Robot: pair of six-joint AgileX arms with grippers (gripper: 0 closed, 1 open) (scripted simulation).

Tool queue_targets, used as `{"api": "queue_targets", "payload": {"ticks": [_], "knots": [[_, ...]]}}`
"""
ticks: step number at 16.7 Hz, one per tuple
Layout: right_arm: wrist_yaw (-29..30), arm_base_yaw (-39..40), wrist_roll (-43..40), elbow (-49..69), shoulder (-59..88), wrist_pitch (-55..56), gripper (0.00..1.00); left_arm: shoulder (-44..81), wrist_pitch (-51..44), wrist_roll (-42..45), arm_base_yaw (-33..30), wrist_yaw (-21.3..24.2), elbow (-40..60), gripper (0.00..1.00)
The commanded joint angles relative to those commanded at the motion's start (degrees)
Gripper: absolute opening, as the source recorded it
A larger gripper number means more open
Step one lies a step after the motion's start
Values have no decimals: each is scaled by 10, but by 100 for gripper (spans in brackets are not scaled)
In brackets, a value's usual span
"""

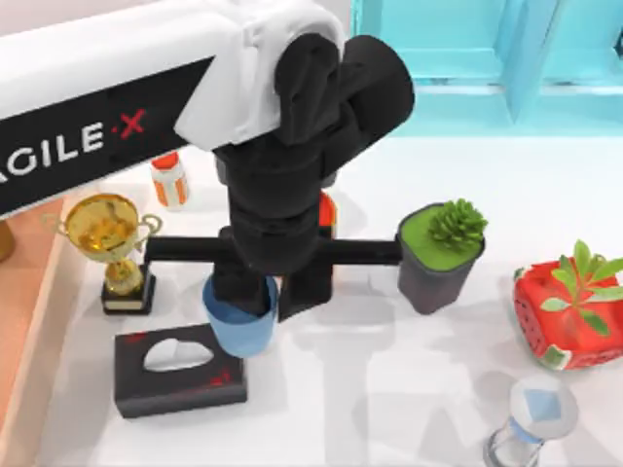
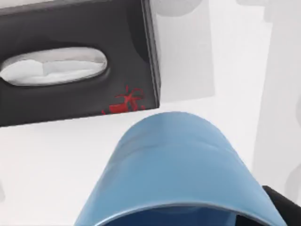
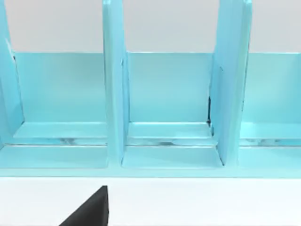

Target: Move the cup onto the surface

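Observation:
The blue cup (image 1: 237, 331) sits under my left arm, just right of the black tissue box (image 1: 180, 370) on the white surface (image 1: 389, 389). My left gripper (image 1: 279, 300) points down and is shut on the cup's rim, one finger inside the cup and one outside its right wall. In the left wrist view the cup (image 2: 174, 169) is close up and tilted, with the surface (image 2: 47, 155) and the tissue box (image 2: 70, 70) beyond it. I cannot tell whether the cup's base touches the tabletop. My right arm is parked facing the turquoise shelf unit (image 3: 164, 94).
A gold trophy (image 1: 107, 233) and an orange-capped bottle (image 1: 170, 180) stand left of the arm, beside a tan tray (image 1: 19, 302). A dark potted plant (image 1: 438, 258), a red planter (image 1: 569, 311) and a capped bottle (image 1: 531, 423) stand on the right. The shelf unit (image 1: 487, 58) lines the back.

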Motion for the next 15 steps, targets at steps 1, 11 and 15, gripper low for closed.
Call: {"api": "queue_targets", "payload": {"ticks": [1, 11, 15], "knots": [[0, 0, 0, 0, 0, 0, 100, 20, -1, -36, -37, -1, 23, 0], [0, 0, 0, 0, 0, 0, 100, 78, 0, -136, -139, -3, 90, 0], [0, 0, 0, 0, 0, 0, 100, 78, 33, -136, -136, -3, 58, 0]]}}
